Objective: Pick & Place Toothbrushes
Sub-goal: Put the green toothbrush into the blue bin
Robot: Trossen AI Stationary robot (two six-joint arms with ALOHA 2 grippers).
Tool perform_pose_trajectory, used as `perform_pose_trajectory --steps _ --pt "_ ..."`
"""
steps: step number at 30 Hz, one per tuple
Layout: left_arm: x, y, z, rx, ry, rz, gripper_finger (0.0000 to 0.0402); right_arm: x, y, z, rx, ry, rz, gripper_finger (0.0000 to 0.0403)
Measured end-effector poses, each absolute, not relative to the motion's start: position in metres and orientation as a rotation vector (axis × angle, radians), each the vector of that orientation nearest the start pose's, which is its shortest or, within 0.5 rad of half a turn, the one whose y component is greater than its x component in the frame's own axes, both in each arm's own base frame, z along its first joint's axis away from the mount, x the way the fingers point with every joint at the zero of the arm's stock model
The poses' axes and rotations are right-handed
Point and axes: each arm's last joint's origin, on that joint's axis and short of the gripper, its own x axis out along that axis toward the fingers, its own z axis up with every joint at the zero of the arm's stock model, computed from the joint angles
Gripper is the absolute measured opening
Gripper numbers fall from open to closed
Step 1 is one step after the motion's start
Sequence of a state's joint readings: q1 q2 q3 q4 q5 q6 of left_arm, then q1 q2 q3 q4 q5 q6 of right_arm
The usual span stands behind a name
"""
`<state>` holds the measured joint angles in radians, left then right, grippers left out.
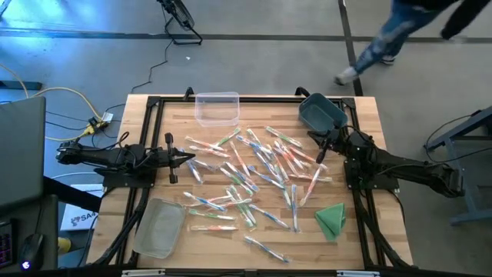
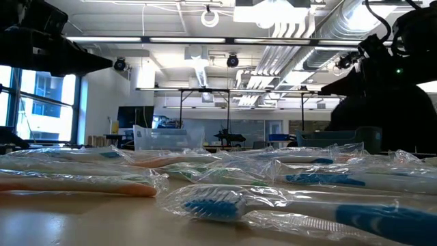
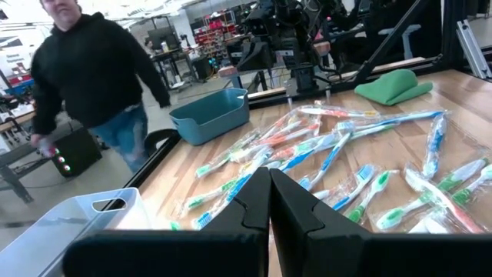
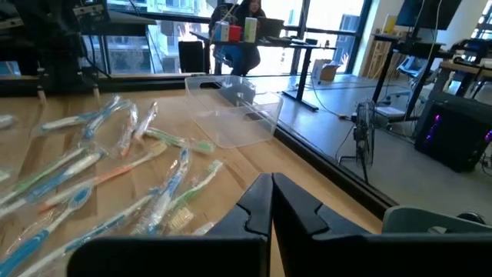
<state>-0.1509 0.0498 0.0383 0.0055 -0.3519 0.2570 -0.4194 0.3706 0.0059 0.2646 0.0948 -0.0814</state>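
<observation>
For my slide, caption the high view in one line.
Wrapped toothbrushes scattered mid-table between both shut grippers, left and right, bins at the edges.

Open-plan lab: ceiling ducts, workbenches

Toothbrushes everywhere: dozens lie flat and scattered across the middle of the desk, each sealed in a clear crinkled wrapper. They are whitish with blue, green or pink-orange bristles and handles, pointing every which way, many overlapping. One lone brush sits apart near the front edge.
</observation>
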Motion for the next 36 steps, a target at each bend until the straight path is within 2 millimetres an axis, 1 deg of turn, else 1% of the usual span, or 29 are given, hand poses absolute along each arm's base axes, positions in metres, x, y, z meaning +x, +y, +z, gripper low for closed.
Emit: perform_pose_trajectory --steps 3,9,32,34,36 --pt "0.0973 -0.0047 0.1733 0.258 0.032 0.199 0.0 0.1088 -0.0515 0.1583 -0.061 0.119 -0.509 0.0002" --pt "0.0973 -0.0047 0.1732 0.258 0.032 0.199 0.0 0.1093 -0.0508 0.1594 0.013 0.087 -0.486 0.0002" --pt "0.0974 -0.0047 0.173 0.254 0.031 0.199 0.0 0.1096 -0.0502 0.1594 0.013 0.086 -0.464 0.0003" --pt "0.0974 -0.0047 0.173 0.234 0.03 0.199 0.0 0.1096 -0.0502 0.1594 0.032 0.082 -0.464 0.0003" --pt "0.0974 -0.0047 0.173 0.165 0.022 0.199 0.0 0.1096 -0.0502 0.1595 0.058 0.075 -0.466 0.0003"
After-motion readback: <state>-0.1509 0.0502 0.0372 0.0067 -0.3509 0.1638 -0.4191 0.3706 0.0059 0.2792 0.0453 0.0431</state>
